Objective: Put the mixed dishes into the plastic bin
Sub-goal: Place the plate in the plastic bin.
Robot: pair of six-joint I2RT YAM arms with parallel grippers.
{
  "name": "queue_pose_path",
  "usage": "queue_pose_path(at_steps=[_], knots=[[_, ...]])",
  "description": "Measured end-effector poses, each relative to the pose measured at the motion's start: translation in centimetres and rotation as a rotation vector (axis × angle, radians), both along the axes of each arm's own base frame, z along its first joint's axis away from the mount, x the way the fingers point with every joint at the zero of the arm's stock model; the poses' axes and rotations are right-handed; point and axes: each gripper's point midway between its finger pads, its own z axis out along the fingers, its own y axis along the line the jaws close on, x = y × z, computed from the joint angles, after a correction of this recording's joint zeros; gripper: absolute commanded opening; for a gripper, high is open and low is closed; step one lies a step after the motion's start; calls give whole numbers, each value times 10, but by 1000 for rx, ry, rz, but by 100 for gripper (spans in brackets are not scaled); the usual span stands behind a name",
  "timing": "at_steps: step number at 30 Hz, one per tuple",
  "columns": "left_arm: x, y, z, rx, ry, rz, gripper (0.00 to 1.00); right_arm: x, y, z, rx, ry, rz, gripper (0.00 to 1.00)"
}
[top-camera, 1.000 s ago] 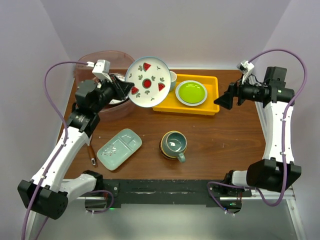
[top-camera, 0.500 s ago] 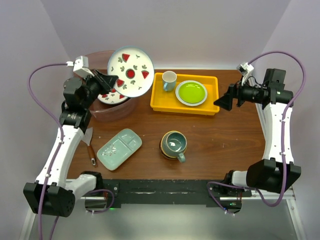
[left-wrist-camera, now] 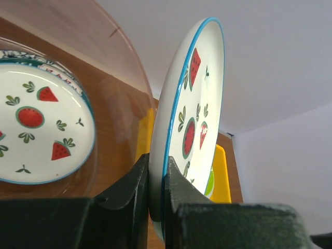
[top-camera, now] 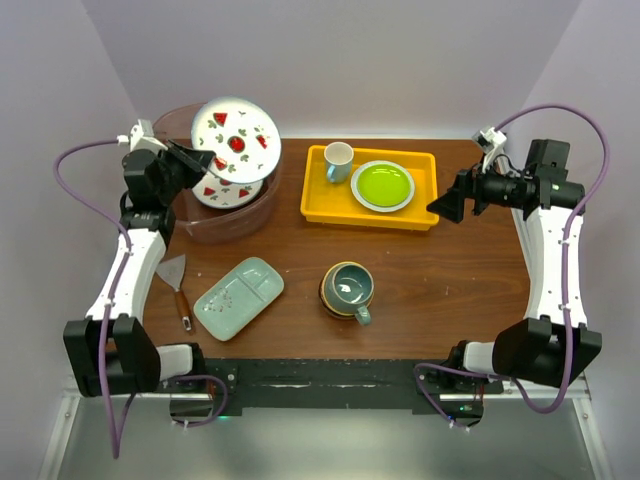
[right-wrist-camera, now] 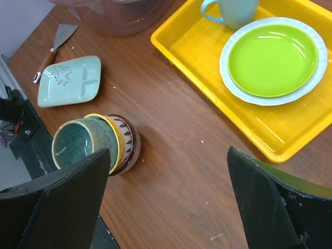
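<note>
Tray (top-camera: 330, 198) (cup (top-camera: 338, 158), lime plate (top-camera: 383, 185)) beside bin (top-camera: 230, 223)

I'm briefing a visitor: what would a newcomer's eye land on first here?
The left gripper pinches a watermelon-patterned plate by its rim, over the plastic bin at the far left, where a matching plate lies. Beside it, a bright yellow tray holds a lime-green plate.

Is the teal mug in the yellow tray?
No, the teal mug sits inside a patterned bowl on the table, outside the yellow tray.

Robot lab test cell, plain lilac walls (top-camera: 400, 60), wooden table (top-camera: 440, 270), cabled arms (top-camera: 548, 260) bolted at its edge
</note>
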Motion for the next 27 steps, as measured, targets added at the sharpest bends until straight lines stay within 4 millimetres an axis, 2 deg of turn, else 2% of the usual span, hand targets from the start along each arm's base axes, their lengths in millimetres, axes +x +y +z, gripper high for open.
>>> queue_pose_path(at_steps=[11, 18, 27], knots=[[34, 41, -75, -58, 219, 165, 0, 1, 0, -5, 0, 6, -1, 98], [58, 58, -106, -46, 385, 247, 0, 1, 0, -5, 0, 6, -1, 98], [61, 62, -146, -43, 503, 269, 0, 1, 0, -7, 2, 8, -3, 98]])
